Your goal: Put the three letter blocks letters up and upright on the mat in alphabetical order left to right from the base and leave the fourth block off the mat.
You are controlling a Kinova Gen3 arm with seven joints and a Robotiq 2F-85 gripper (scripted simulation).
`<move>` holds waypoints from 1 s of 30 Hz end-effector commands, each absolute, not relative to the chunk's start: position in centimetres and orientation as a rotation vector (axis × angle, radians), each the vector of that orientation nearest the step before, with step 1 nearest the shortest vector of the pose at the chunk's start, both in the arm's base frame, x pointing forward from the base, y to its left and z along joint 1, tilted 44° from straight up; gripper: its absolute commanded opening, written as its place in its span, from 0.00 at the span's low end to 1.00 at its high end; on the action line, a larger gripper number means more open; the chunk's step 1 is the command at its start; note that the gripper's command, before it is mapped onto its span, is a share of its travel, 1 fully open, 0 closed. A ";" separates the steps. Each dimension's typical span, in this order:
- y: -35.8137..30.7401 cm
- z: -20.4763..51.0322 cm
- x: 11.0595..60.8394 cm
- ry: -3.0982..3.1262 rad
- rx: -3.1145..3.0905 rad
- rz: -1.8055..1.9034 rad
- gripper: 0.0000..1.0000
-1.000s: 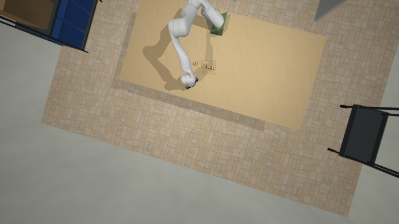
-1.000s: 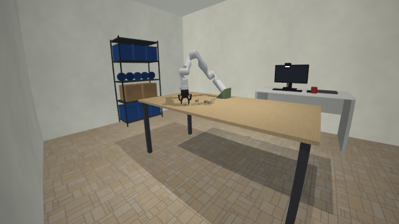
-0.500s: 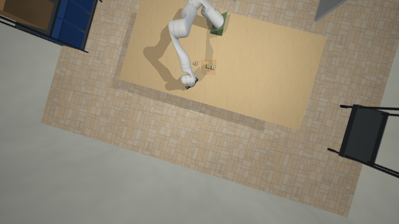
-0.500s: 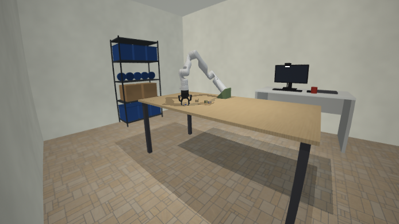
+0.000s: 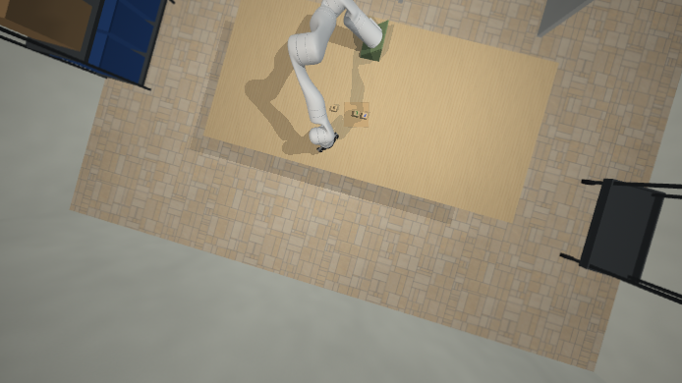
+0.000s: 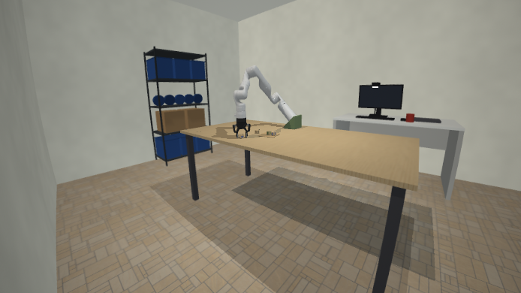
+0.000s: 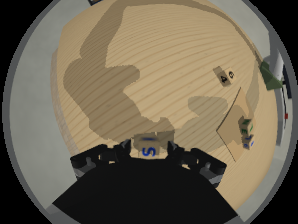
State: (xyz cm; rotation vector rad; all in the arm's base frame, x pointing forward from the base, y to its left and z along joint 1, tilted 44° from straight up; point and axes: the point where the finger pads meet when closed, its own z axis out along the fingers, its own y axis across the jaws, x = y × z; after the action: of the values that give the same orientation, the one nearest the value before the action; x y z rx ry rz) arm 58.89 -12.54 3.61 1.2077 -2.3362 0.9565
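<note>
small tan wooden letter cube sits between spread black gripper fingers, not pinched yet; looks light, rigid, maybe slick; grab flat opposite sides, letter up

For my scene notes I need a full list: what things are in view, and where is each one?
Table: one, light wood, room centre.
Mat: one, tan, on table.
Letter blocks: four; two on mat, one beside it, one between the gripper's fingers.
Shelf rack: one, black, by wall.
Desk: one, grey, with monitor and red mug.
Arm: one, white, on green base.
Gripper: one, black, open around a block.
</note>
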 end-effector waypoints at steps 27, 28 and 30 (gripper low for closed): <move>-12.4 3.7 59.0 -2.337 1.210 0.958 0.46; -12.4 3.7 59.0 -2.337 1.210 0.958 0.46; -12.4 3.7 59.0 -2.337 1.210 0.958 0.26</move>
State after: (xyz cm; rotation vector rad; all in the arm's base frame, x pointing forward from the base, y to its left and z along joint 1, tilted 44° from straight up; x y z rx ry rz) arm 58.89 -12.54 3.61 1.2077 -2.3362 0.9565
